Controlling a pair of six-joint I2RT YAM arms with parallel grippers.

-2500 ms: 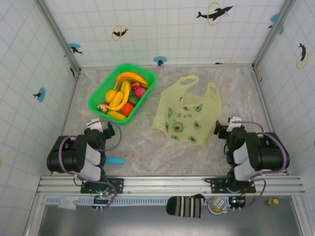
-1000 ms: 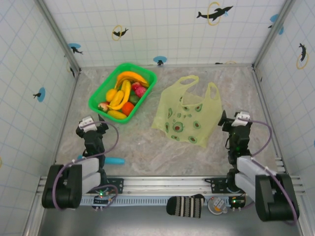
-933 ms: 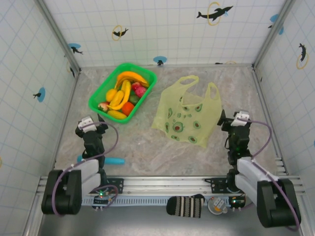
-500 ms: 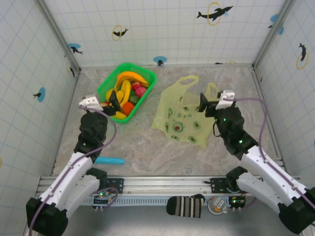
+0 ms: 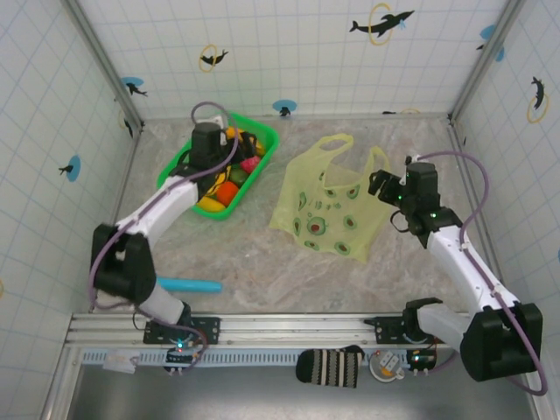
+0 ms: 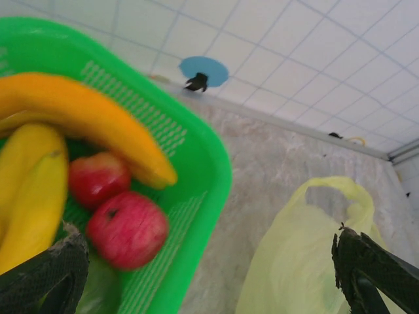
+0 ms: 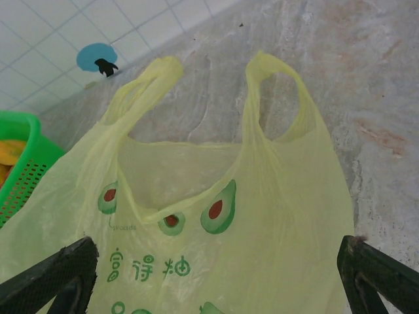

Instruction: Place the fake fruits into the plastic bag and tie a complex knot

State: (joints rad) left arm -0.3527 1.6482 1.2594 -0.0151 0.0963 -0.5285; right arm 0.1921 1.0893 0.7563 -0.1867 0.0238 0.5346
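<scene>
The fake fruits lie piled in a green tray: two red apples, an orange-yellow banana and yellow bananas. My left gripper hovers open over the tray's right part, empty, its jaws spread wide above the tray rim. The plastic bag lies flat on the table, pale yellow-green with avocado prints and both handle loops pointing to the back. My right gripper is open at the bag's right side, jaws hovering well above the table, holding nothing.
A teal stick lies near the front left of the marble table. Tiled walls close in the left, back and right. Bare table lies between tray and bag and in front of the bag. The tray corner shows left of the bag.
Both arms have unfolded from the near edge and reached forward: the left to the green tray, the right to the bag's right side. Both grippers stayed open.
</scene>
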